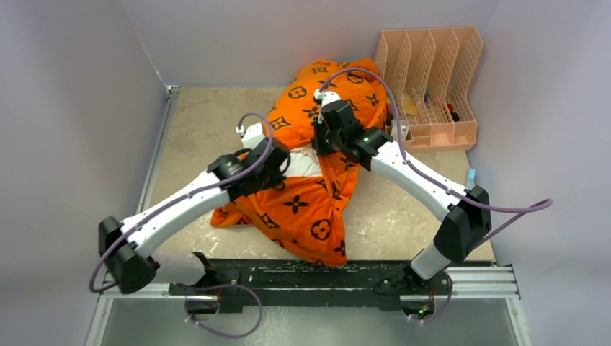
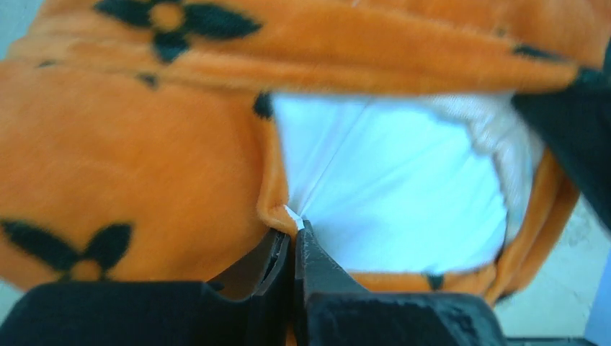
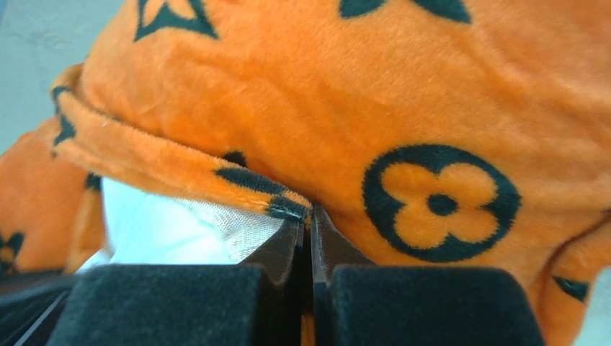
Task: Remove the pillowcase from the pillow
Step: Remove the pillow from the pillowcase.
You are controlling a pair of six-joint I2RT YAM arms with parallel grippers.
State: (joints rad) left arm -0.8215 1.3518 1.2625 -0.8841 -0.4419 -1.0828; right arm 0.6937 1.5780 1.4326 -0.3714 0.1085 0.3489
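The pillowcase (image 1: 310, 209) lay mid-table (image 1: 209, 130), extending toward 1 o'clock: bright orange plush, black motifs, bunched and creased. It covered most of the pillow (image 1: 302, 162); only a white patch showed at the opening. The left claw (image 2: 292, 231) and right claw (image 3: 308, 216) were each clenched on the opening's hem. Judged progress: early, with the full extraction yet to be done.

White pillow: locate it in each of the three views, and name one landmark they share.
Top external: the pillow is a small white patch near the picture's centre.
Left wrist: it is the large white area from centre to right.
Right wrist: it is a pale patch at lower left.
Shared landmark: the orange pillowcase hem bordering that white opening.
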